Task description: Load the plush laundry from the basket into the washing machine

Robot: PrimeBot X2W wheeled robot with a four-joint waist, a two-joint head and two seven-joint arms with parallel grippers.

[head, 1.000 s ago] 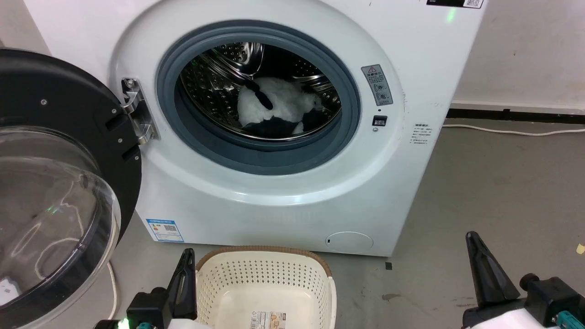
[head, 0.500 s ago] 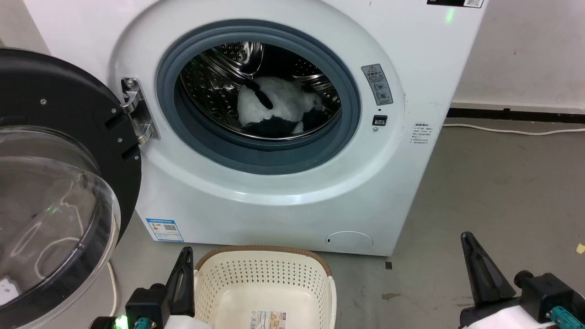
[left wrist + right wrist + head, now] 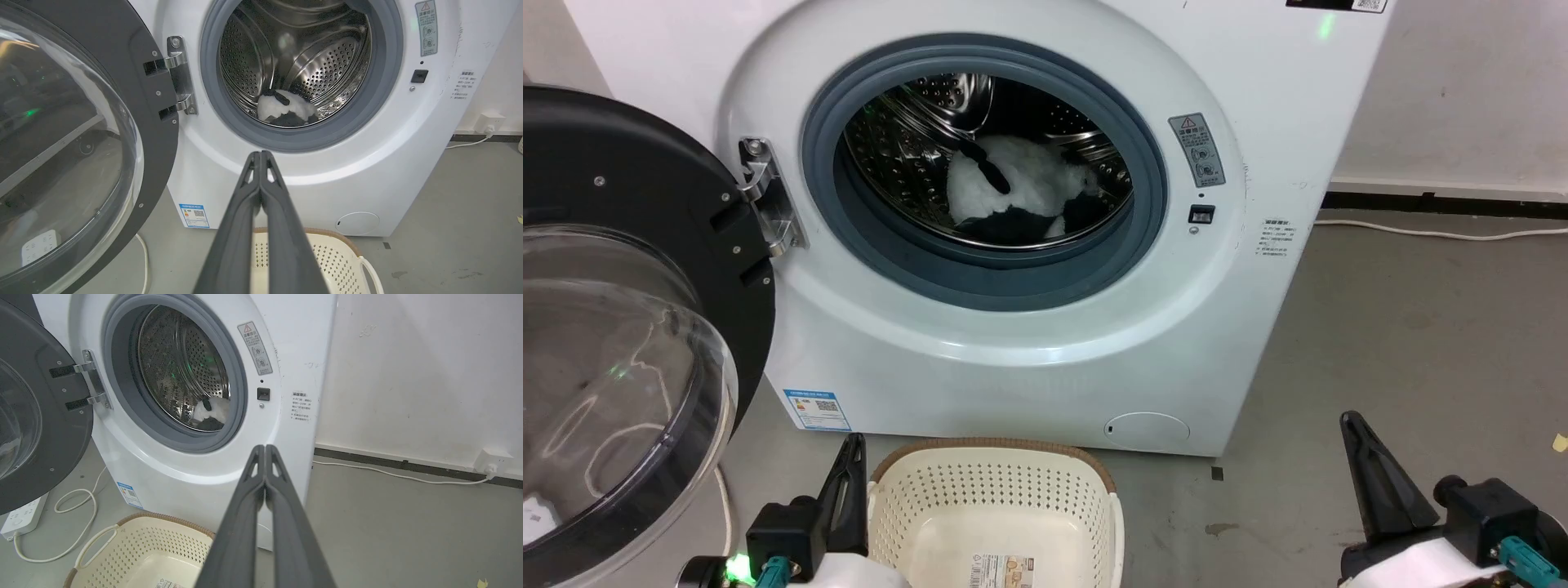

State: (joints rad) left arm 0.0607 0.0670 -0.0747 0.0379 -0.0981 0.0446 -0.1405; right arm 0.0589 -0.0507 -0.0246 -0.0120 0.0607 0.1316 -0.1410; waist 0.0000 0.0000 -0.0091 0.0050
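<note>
Low in the steel drum (image 3: 907, 163) of the washing machine (image 3: 1029, 359), behind the gasket (image 3: 980, 282), with the door (image 3: 629, 204) swung wide at the left: the plush laundry (image 3: 1021, 184). On the floor (image 3: 1380, 327) just before the machine: the basket (image 3: 992, 482), label sticker (image 3: 1003, 569) bare on its bottom; to either side, fingers pressed together: the left gripper (image 3: 260, 155) and the right gripper (image 3: 265, 448).

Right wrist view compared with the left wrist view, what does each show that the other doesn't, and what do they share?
Right wrist view: the right claw, shut, and the label sticker on the bottom of the basket. Left wrist view: the left claw, shut, and most of the door's clear dome. Both: the washing machine with the plush laundry in its drum, and the basket before it.
</note>
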